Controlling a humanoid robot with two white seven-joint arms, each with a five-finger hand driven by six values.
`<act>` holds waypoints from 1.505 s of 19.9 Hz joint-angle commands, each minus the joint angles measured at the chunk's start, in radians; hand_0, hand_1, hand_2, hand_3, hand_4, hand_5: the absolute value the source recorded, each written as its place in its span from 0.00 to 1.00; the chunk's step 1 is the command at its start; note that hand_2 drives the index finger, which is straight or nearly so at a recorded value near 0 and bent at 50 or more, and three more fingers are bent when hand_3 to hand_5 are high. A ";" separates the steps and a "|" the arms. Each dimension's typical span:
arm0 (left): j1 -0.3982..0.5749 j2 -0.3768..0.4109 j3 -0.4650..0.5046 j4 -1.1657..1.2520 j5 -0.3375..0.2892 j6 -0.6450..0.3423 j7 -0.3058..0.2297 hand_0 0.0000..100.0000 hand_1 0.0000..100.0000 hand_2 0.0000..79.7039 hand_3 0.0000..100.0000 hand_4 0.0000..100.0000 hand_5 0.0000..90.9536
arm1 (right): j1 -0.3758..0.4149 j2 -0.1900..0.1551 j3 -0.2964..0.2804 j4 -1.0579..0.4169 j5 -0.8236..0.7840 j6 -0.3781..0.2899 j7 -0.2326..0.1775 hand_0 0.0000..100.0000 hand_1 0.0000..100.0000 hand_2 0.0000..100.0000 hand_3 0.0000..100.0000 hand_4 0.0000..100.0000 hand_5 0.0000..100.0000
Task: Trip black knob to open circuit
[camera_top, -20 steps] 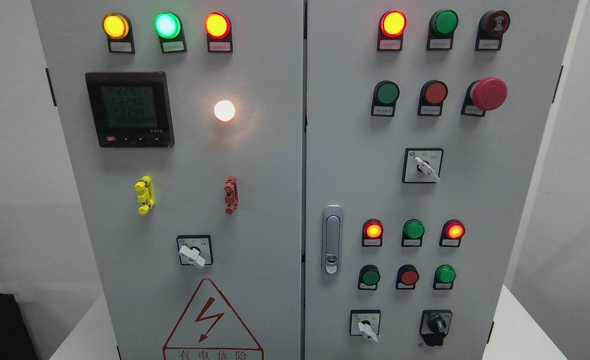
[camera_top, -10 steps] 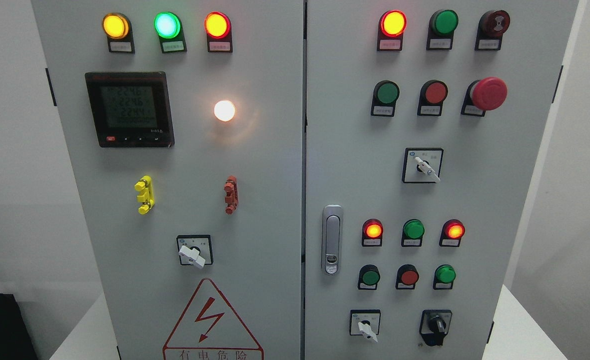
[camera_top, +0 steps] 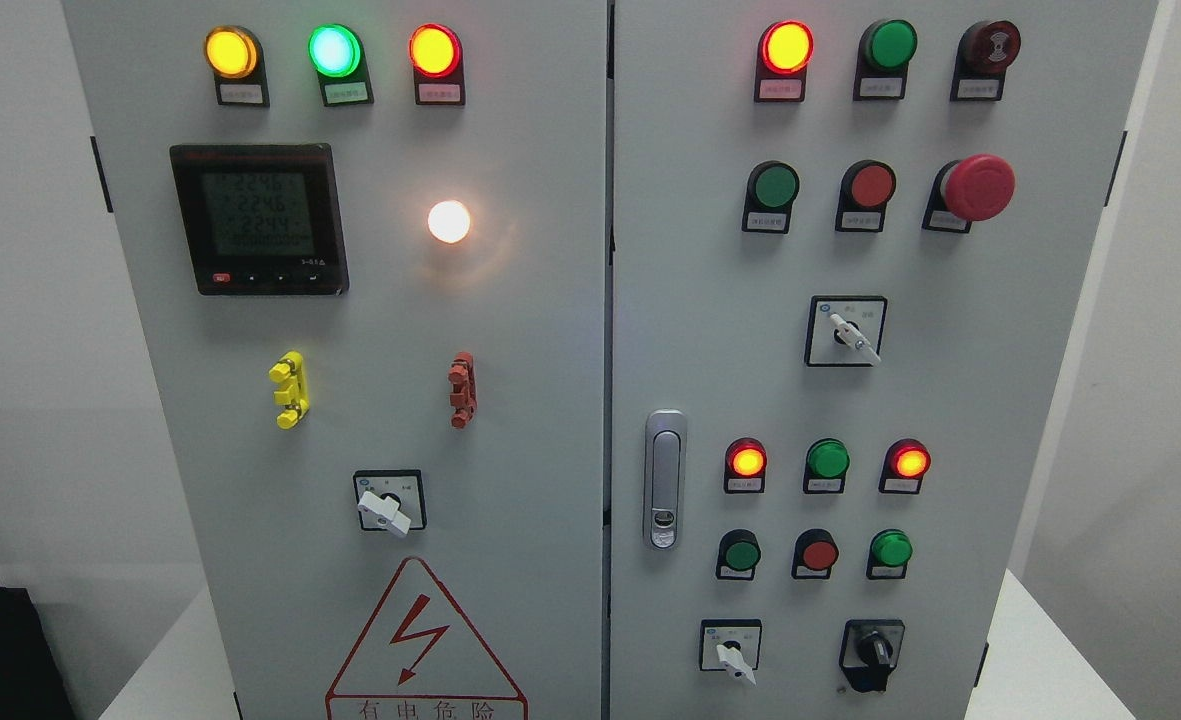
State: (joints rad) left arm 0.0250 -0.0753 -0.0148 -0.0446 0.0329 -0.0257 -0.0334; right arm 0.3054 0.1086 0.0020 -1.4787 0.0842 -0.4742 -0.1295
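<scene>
At the cabinet's lower right, the black knob (camera_top: 873, 652) sits unchanged; no robot hand visible, so tripping hasn't begun.

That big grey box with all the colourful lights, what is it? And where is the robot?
You are looking through a camera on the robot's head, so you see what it sees. Neither robot hand is in the picture right now, and nothing is being held.

The grey box is an electrical cabinet with two doors. The round glowing things are lamps, like the bright green lamp at the top left. The dark square is a meter screen showing numbers. The big red mushroom button is on the right door. The red triangle with a lightning bolt is a warning sign about electricity.

The robot's job is to turn the black knob, at the bottom of the right door. Next to it is a white knob. Nothing is touching the black knob.
</scene>
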 commanded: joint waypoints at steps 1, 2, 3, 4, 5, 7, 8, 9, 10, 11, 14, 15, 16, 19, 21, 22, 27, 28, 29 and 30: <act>-0.002 0.000 0.002 0.000 0.002 -0.003 0.000 0.12 0.39 0.00 0.00 0.00 0.00 | -0.009 0.000 0.001 -0.066 0.000 0.018 -0.007 0.00 0.00 0.00 1.00 0.97 0.99; -0.002 0.000 0.002 0.000 0.002 -0.003 0.000 0.12 0.39 0.00 0.00 0.00 0.00 | -0.011 0.000 0.000 -0.084 -0.001 0.029 -0.012 0.00 0.00 0.00 1.00 0.99 0.99; -0.002 0.000 0.002 0.000 0.002 -0.002 0.000 0.12 0.39 0.00 0.00 0.00 0.00 | -0.012 0.000 0.000 -0.101 -0.001 0.038 -0.019 0.00 0.00 0.00 1.00 1.00 0.99; -0.002 0.000 0.002 0.000 0.002 -0.003 0.000 0.12 0.39 0.00 0.00 0.00 0.00 | -0.014 0.000 0.000 -0.119 -0.003 0.051 -0.021 0.00 0.00 0.00 1.00 1.00 0.99; -0.002 0.000 0.002 0.000 0.002 -0.002 0.000 0.12 0.39 0.00 0.00 0.00 0.00 | -0.015 -0.001 0.000 -0.136 -0.003 0.063 -0.019 0.00 0.00 0.00 1.00 1.00 0.99; -0.002 0.000 0.002 0.000 0.002 -0.002 0.000 0.12 0.39 0.00 0.00 0.00 0.00 | -0.031 -0.001 0.000 -0.158 -0.003 0.081 -0.021 0.00 0.00 0.00 1.00 1.00 1.00; -0.002 0.000 0.002 0.000 0.002 -0.003 0.000 0.12 0.39 0.00 0.00 0.00 0.00 | -0.041 -0.001 0.000 -0.164 -0.003 0.094 -0.021 0.00 0.00 0.00 1.00 1.00 1.00; -0.002 0.000 0.002 0.000 0.002 -0.003 0.000 0.12 0.39 0.00 0.00 0.00 0.00 | -0.054 -0.001 -0.002 -0.172 -0.004 0.109 -0.021 0.00 0.00 0.00 1.00 1.00 1.00; -0.002 0.000 0.002 0.000 0.002 -0.003 0.000 0.12 0.39 0.00 0.00 0.00 0.00 | -0.070 -0.001 -0.002 -0.175 -0.012 0.123 -0.021 0.00 0.00 0.00 1.00 1.00 1.00; -0.002 0.000 0.002 0.000 0.002 -0.003 0.000 0.12 0.39 0.00 0.00 0.00 0.00 | -0.089 -0.001 0.000 -0.176 -0.024 0.137 -0.021 0.00 0.00 0.00 1.00 1.00 1.00; -0.002 0.000 0.002 0.000 0.002 -0.002 0.000 0.12 0.39 0.00 0.00 0.00 0.00 | -0.130 0.000 -0.007 -0.192 -0.034 0.173 -0.021 0.00 0.00 0.00 1.00 1.00 1.00; -0.002 0.000 0.002 0.000 0.002 -0.003 0.000 0.12 0.39 0.00 0.00 0.00 0.00 | -0.135 0.000 -0.007 -0.204 -0.034 0.181 -0.021 0.00 0.00 0.00 1.00 1.00 1.00; -0.002 0.000 0.002 0.000 0.002 -0.003 0.000 0.12 0.39 0.00 0.00 0.00 0.00 | -0.137 0.000 -0.007 -0.213 -0.034 0.189 -0.021 0.00 0.00 0.00 1.00 1.00 1.00; -0.002 0.000 0.002 0.000 0.002 -0.003 0.000 0.12 0.39 0.00 0.00 0.00 0.00 | -0.149 0.000 -0.008 -0.248 -0.035 0.210 -0.021 0.00 0.00 0.01 1.00 1.00 1.00; -0.002 0.000 0.002 0.000 0.002 -0.003 0.000 0.12 0.39 0.00 0.00 0.00 0.00 | -0.150 -0.001 -0.008 -0.281 -0.037 0.232 -0.021 0.00 0.00 0.01 1.00 1.00 1.00; -0.002 0.000 0.002 0.000 0.002 -0.003 0.000 0.12 0.39 0.00 0.00 0.00 0.00 | -0.150 -0.001 -0.008 -0.291 -0.046 0.238 -0.021 0.00 0.00 0.02 1.00 1.00 1.00; -0.002 0.000 0.002 0.000 0.002 -0.003 0.000 0.12 0.39 0.00 0.00 0.00 0.00 | -0.178 -0.001 -0.005 -0.299 -0.049 0.270 -0.021 0.00 0.00 0.02 1.00 1.00 1.00; -0.002 0.000 0.002 0.000 0.002 -0.003 0.000 0.12 0.39 0.00 0.00 0.00 0.00 | -0.184 -0.001 -0.005 -0.299 -0.049 0.275 -0.021 0.00 0.00 0.02 1.00 1.00 1.00; -0.002 0.000 0.002 0.000 0.002 -0.003 0.000 0.12 0.39 0.00 0.00 0.00 0.00 | -0.189 -0.003 -0.002 -0.299 -0.052 0.276 -0.021 0.00 0.00 0.03 1.00 1.00 1.00; -0.002 0.000 0.002 0.000 0.002 -0.002 0.000 0.12 0.39 0.00 0.00 0.00 0.00 | -0.199 -0.003 0.001 -0.298 -0.057 0.279 -0.021 0.00 0.00 0.03 1.00 1.00 1.00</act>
State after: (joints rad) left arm 0.0250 -0.0753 -0.0148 -0.0446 0.0329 -0.0257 -0.0333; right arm 0.1265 0.1080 -0.0014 -1.7502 0.0351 -0.1940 -0.1449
